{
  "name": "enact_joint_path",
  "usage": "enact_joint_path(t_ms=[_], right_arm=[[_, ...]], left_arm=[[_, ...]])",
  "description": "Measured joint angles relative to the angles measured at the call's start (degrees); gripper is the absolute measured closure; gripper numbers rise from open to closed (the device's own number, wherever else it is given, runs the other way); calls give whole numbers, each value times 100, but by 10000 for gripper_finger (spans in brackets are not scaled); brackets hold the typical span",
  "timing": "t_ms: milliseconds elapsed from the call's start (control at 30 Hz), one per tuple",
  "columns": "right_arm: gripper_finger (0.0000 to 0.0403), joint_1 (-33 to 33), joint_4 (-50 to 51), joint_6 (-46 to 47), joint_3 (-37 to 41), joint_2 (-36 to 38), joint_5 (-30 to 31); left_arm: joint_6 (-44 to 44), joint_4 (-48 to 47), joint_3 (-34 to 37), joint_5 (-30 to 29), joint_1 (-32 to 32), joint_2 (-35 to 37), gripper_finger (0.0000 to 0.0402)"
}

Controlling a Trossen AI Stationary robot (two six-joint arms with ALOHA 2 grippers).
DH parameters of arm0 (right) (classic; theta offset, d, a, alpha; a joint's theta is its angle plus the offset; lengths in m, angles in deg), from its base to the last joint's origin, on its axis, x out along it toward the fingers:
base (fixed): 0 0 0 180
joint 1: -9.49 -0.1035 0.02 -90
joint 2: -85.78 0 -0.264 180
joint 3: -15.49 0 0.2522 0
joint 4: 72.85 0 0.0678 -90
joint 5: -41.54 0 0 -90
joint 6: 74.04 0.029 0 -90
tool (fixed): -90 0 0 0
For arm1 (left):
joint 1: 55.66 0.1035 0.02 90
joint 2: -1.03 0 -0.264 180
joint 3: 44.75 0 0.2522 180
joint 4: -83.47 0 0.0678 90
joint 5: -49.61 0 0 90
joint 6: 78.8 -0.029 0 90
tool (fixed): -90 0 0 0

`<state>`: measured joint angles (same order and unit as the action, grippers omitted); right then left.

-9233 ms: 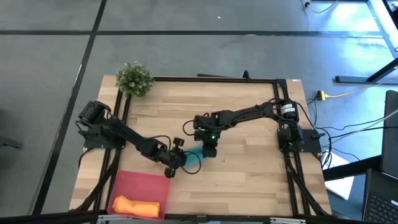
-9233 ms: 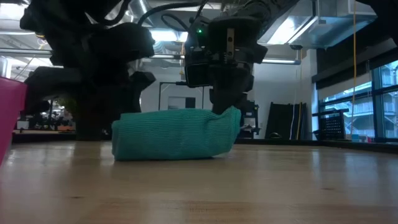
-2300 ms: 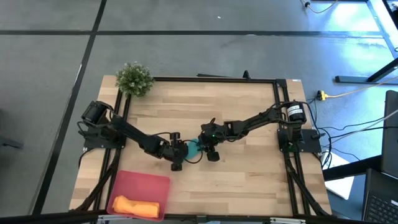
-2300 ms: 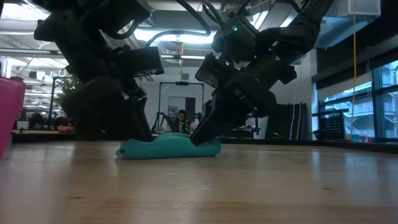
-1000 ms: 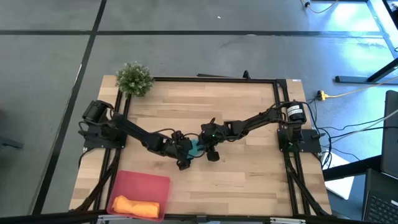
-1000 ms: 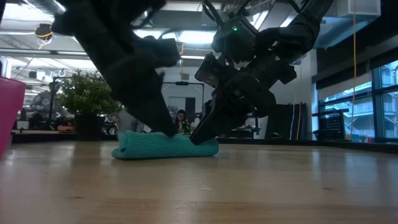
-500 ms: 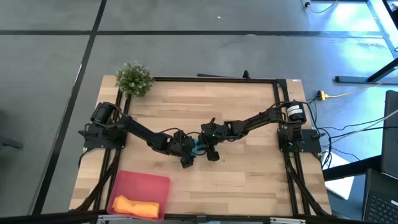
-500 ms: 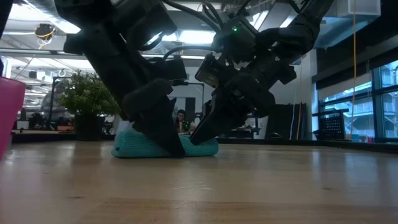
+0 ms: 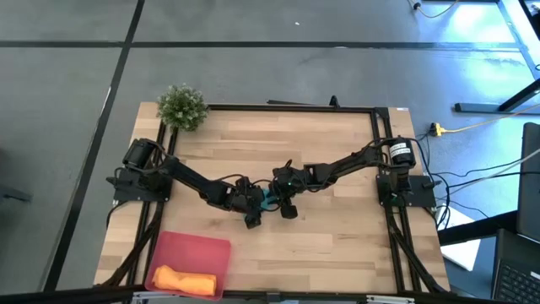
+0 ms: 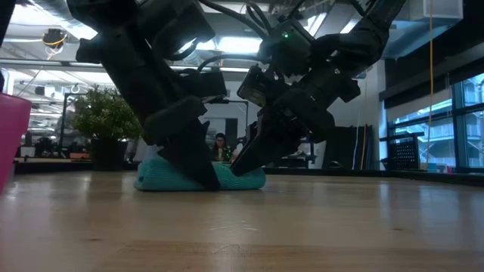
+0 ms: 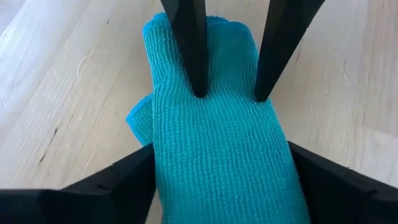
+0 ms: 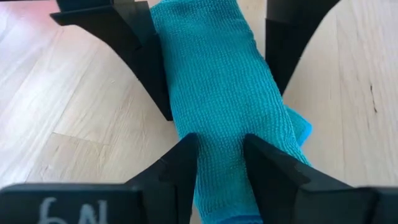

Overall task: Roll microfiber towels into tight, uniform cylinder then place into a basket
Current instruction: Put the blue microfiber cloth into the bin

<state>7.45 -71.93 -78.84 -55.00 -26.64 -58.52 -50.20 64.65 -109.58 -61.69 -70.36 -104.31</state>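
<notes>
The teal towel [image 9: 267, 199] lies rolled on the wooden table at its middle. It also shows in the left wrist view [image 11: 217, 155] and the right wrist view [image 12: 211, 81]. My right gripper [image 12: 221, 140] is part open on the roll's top. My left gripper [image 11: 221, 149] is open, one finger along each long side of the roll, reaching in from the table's left. The orange towel [image 9: 181, 279] lies rolled in the pink basket [image 9: 194, 245] at the near left. My right gripper has some of the roll's upper cloth [image 12: 221, 155] between its two fingers. The fingertips [image 11: 199, 90] bear down on the roll's top, slanting down from the table's right, along the roll. The roll lies flat on the table. My left gripper's fingers [image 11: 134, 177] stand close against the roll's two long sides; whether they touch it, I cannot tell.
A small green potted plant [image 9: 182, 106] stands at the table's far left corner. The basket's pink wall [image 10: 11, 136] shows at the left edge of the low view. Bare wood lies to the near right and the far side of the roll.
My left gripper has gone a little toward the table's right and down over the roll, and now straddles it. The teal roll has stayed where it was, and my right gripper has come down and tilted onto it.
</notes>
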Motion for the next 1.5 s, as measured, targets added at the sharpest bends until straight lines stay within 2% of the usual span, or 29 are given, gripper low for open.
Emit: enact_joint_path(t_ms=[167, 567, 733, 1000, 1200, 1500], right_arm=[[267, 0, -2, 0, 0, 0, 0], [267, 0, -10, -1, 0, 0, -4], [267, -4, -24, 0, 0, 0, -4], [267, -4, -75, 555, 0, 0, -7], [263, -4, -95, 600, 0, 0, -39], [204, -7, -96, -154, -302, 0, 83]], left_arm=[[-26, -27, 2, 16, -2, 0, 150], [-106, -82, 14, 51, -9, 1, 332], [-100, -94, 20, 52, -4, 2, 386], [-61, -92, 22, 90, -4, 0, 389], [-21, -89, 22, 110, -3, -2, 388], [95, -169, 20, 295, -2, 83, 388]])
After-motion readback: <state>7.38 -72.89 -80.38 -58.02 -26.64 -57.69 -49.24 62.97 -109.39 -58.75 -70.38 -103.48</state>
